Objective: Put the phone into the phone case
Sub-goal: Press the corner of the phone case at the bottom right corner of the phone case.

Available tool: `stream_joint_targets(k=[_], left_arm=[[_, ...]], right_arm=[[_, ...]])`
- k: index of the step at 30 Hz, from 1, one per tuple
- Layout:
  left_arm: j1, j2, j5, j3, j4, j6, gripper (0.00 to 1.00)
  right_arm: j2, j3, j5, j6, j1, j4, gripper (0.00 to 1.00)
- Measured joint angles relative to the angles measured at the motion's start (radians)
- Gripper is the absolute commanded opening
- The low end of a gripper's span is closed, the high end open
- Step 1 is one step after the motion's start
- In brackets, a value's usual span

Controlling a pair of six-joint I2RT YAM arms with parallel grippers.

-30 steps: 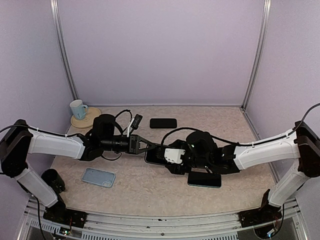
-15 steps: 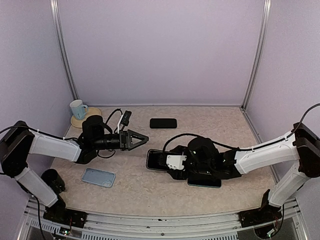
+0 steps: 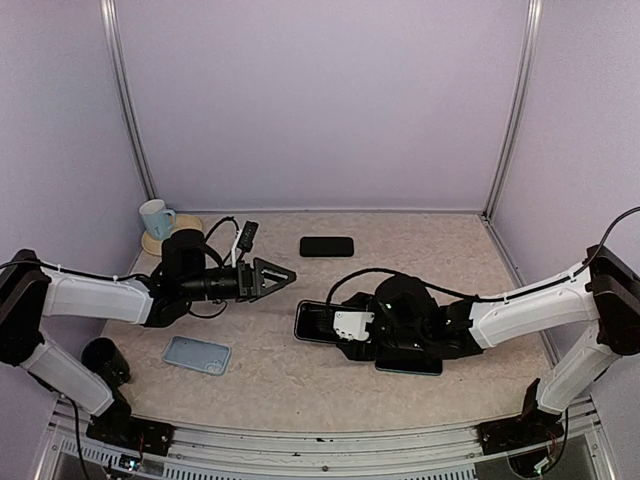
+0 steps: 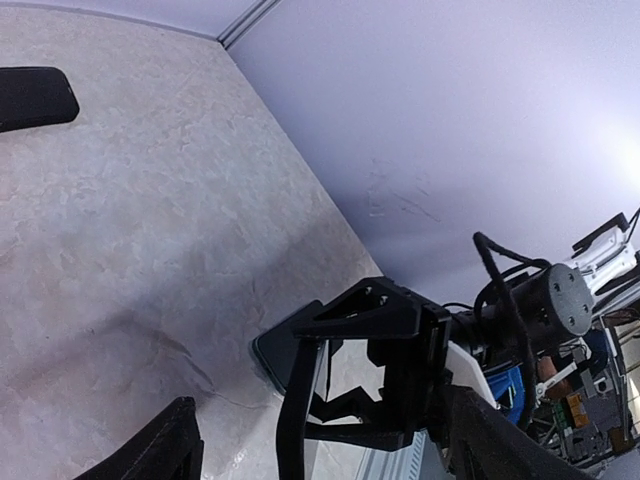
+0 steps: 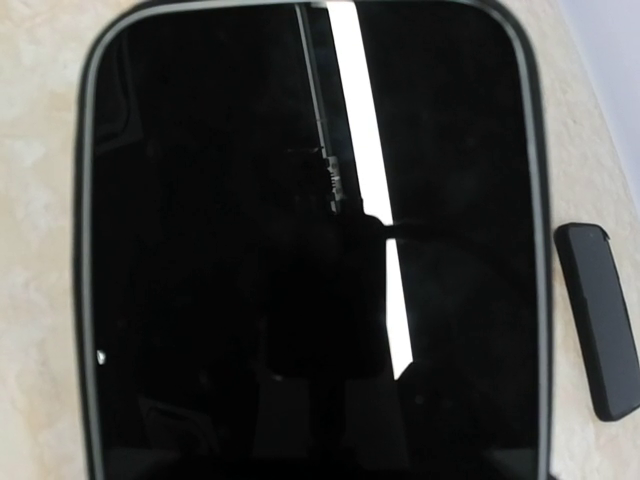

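Note:
The phone (image 3: 306,318), black screen up with a thin pale rim, is held tilted above mid-table. I cannot tell whether that rim is the phone case. My right gripper (image 3: 326,322) holds it from the right, jaws wide and set on its two long edges. In the right wrist view the phone (image 5: 300,250) fills the frame and hides the fingers. My left gripper (image 3: 284,276) hangs open and empty a little to the phone's left, pointing at it. Its wrist view shows the phone edge-on between the right gripper's fingers.
A pale blue flat case-like slab (image 3: 197,354) lies front left. A black slab (image 3: 327,246) lies at the back, and a dark slab (image 3: 408,362) sits under the right arm. A mug (image 3: 155,217) on a coaster (image 3: 178,241) stands back left. Walls close three sides.
My left gripper has pulled back to the left from the phone's end and gone from shut to open. The right gripper and the phone have shifted slightly nearer.

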Motion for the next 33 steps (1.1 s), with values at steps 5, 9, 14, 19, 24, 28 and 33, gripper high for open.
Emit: stream_joint_targets(k=[5, 9, 14, 19, 24, 28, 33], left_arm=[[-0.043, 0.0, -0.051, 0.0, -0.088, 0.042, 0.84], [-0.07, 0.0, -0.064, -0.004, -0.111, 0.061, 0.84], [-0.096, 0.0, -0.072, -0.022, -0.122, 0.07, 0.83], [-0.124, 0.009, -0.072, -0.023, -0.129, 0.076, 0.81], [-0.134, 0.042, -0.072, -0.023, -0.129, 0.076, 0.79], [-0.136, 0.071, -0.076, -0.023, -0.132, 0.077, 0.71], [-0.136, 0.093, -0.079, -0.019, -0.132, 0.077, 0.56]], right_arm=[[0.0, 0.0, 0.008, 0.01, -0.006, 0.0, 0.44], [0.0, 0.0, 0.013, 0.022, -0.008, -0.001, 0.44], [0.0, 0.0, 0.033, 0.033, -0.01, -0.008, 0.45], [-0.001, 0.002, 0.05, 0.043, -0.012, -0.011, 0.45], [-0.002, 0.013, 0.054, 0.048, -0.012, -0.021, 0.44], [-0.014, 0.019, 0.053, 0.048, -0.012, -0.023, 0.44], [-0.036, 0.019, 0.051, 0.048, -0.012, -0.029, 0.44]])
